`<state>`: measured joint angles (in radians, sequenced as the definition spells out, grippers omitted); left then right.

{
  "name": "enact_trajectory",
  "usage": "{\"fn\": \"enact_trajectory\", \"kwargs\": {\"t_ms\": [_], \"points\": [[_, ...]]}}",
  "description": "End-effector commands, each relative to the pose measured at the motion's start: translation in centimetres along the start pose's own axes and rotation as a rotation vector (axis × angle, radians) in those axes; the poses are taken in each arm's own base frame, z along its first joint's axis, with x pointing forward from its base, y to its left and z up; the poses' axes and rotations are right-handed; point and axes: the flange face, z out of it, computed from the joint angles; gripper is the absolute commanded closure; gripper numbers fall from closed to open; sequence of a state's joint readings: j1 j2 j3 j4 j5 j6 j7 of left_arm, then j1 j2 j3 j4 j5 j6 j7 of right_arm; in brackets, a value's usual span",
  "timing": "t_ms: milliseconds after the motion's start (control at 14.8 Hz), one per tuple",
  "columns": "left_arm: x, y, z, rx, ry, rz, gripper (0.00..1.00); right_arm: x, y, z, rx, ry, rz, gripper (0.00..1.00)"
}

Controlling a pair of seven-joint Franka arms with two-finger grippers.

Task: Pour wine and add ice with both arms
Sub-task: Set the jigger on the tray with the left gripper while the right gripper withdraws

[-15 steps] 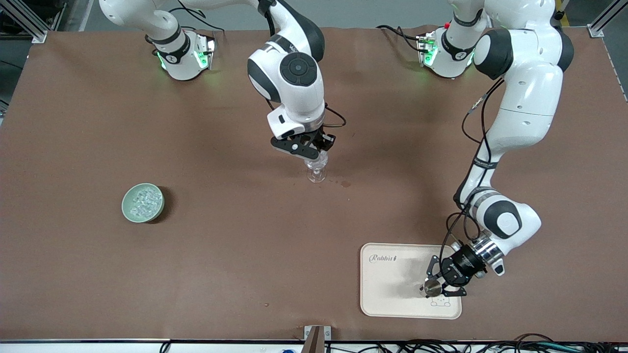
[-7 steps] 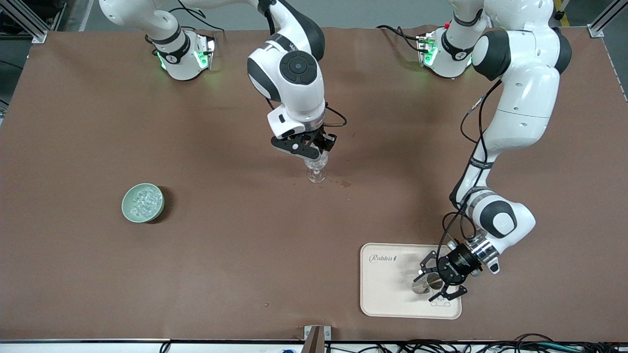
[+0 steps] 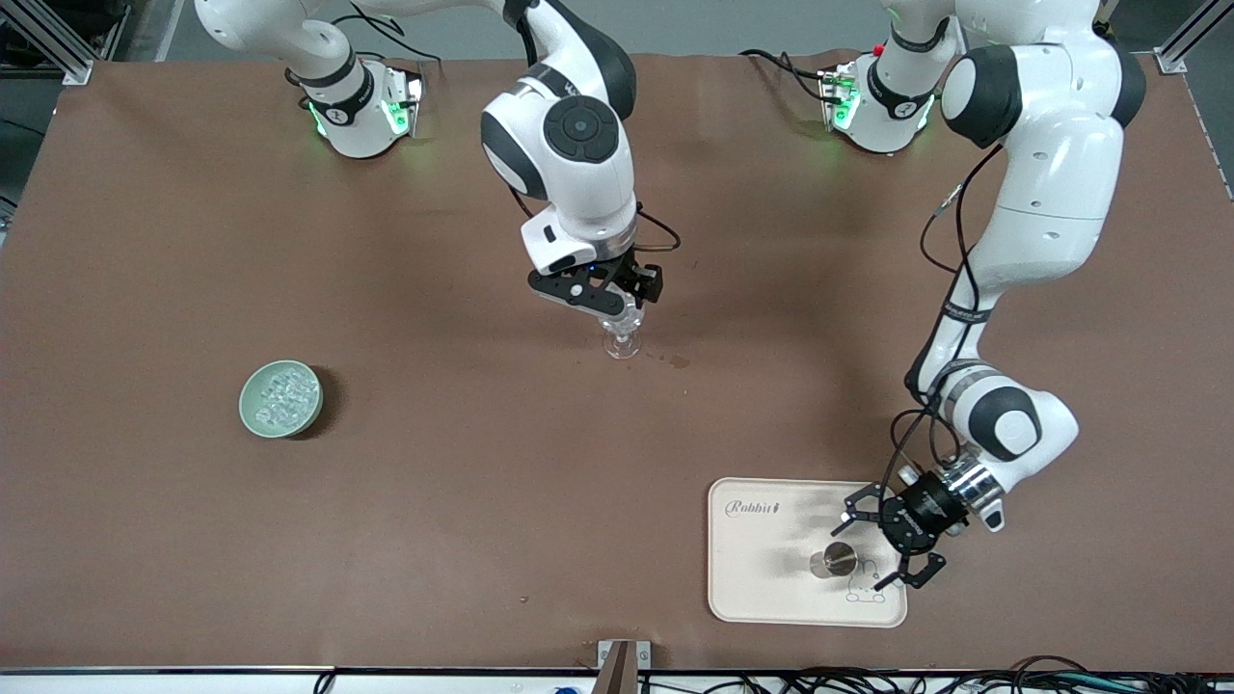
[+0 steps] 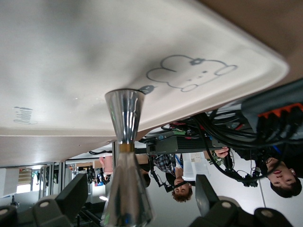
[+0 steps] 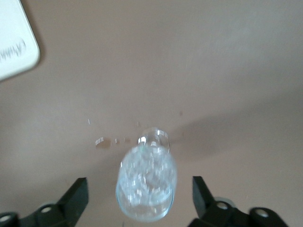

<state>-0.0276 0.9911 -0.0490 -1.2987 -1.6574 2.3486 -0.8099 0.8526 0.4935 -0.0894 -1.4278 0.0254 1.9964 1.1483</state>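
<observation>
The ice [image 3: 281, 395] is a heap of small clear cubes in a pale green bowl [image 3: 253, 416] toward the right arm's end of the table. A clear stemmed glass [image 3: 623, 337] [image 5: 147, 189] stands mid-table. My right gripper [image 3: 617, 301] [image 5: 139, 193] hovers open over it, one finger [image 5: 78, 195] on each side and clear of the glass. A metal jigger [image 3: 833, 560] [image 4: 124, 156] stands upright on the cream tray [image 3: 762, 578] [image 4: 142, 52]. My left gripper [image 3: 868, 546] [image 4: 142, 198] is open beside it, not touching. No wine shows.
A small dark stain [image 3: 680, 361] marks the brown cloth beside the glass. Tiny clear bits [image 5: 99, 141] lie on the cloth near the glass foot. The tray sits close to the table edge nearest the front camera.
Both grippers have opened. The left one let go of the jigger and drew back toward the left arm's end of the tray. The right one released the glass and stays over it.
</observation>
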Motion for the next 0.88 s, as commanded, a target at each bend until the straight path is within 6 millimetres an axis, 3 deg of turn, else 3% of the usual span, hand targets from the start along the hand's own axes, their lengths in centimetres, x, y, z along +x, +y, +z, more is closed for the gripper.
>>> {"fn": "enact_trajectory", "kwargs": {"t_ms": [0,203,339,475,542,678,814], "points": [[-2.8,-0.3,-2.0,0.110,0.061,0.131,0.00,4.3,3.2,-5.0,-0.037,0.084,-0.035,0.00],[-5.2,1.4,-4.6,0.224,0.157,0.315,0.00,10.6,8.8,-10.4,-0.036,0.112,-0.041,0.00],[-6.9,2.3,-6.6,0.345,0.250,0.462,0.00,14.5,13.8,-13.5,-0.063,0.099,-0.041,0.00],[-8.7,2.9,-7.3,0.438,0.349,0.603,0.00,17.9,18.5,-17.0,-0.051,0.118,-0.062,0.00],[-10.6,3.7,-8.0,0.441,0.382,0.668,0.00,19.4,21.4,-18.7,-0.056,0.119,-0.062,0.00],[-13.1,4.0,-8.9,0.477,0.459,0.777,0.00,21.7,27.1,-21.4,-0.081,0.099,-0.071,0.00],[-15.5,4.2,-9.6,0.507,0.542,0.893,0.00,22.9,31.3,-23.7,-0.084,0.100,-0.107,0.00]]}}
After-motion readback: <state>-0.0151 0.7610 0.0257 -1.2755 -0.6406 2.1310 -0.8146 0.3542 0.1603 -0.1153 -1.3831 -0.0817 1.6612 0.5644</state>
